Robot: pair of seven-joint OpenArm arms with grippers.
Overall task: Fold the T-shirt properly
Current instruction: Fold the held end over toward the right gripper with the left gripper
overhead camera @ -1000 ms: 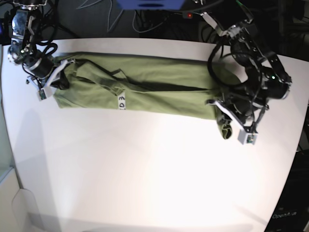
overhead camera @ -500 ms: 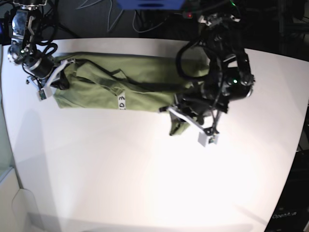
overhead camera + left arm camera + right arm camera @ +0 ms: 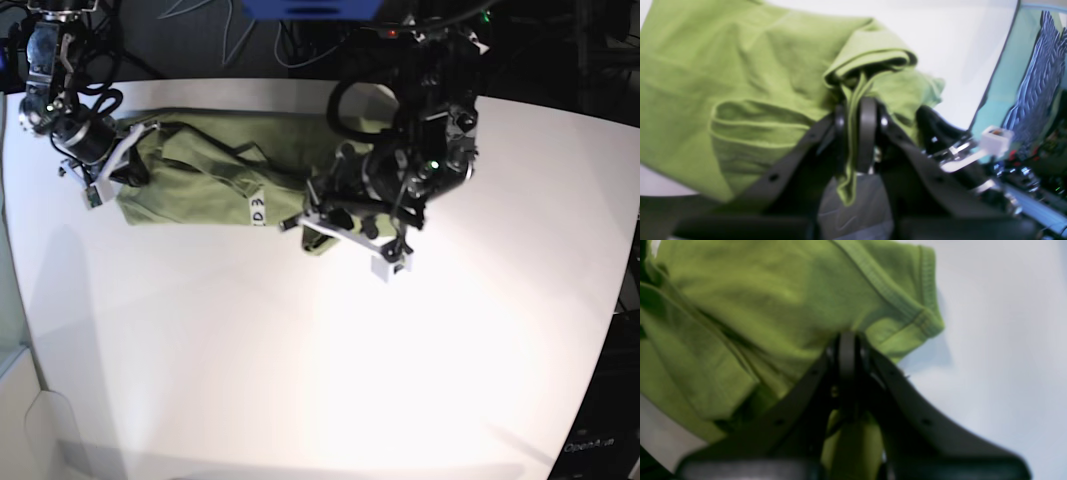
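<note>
The olive-green T-shirt [image 3: 200, 165] lies as a long wrinkled band along the back of the white table, with a pale tag [image 3: 257, 213] on it. My left gripper [image 3: 318, 228] is shut on the shirt's right end and holds it bunched over the middle of the band. In the left wrist view, cloth [image 3: 740, 66] is pinched between the gripper's shut fingers [image 3: 855, 103]. My right gripper [image 3: 122, 162] is at the shirt's left end. In the right wrist view it [image 3: 846, 340] is shut on cloth beside a hemmed sleeve [image 3: 917, 316].
The white table [image 3: 300, 380] extends bare toward the front and right. Dark cables and equipment [image 3: 250, 40] sit behind the back edge. A teal panel [image 3: 1000, 86] and a striped surface [image 3: 1040, 66] stand beyond the table's edge in the left wrist view.
My left gripper has carried the shirt's right end leftward from the table's right side to the middle, doubling the band over. My right gripper has hardly moved.
</note>
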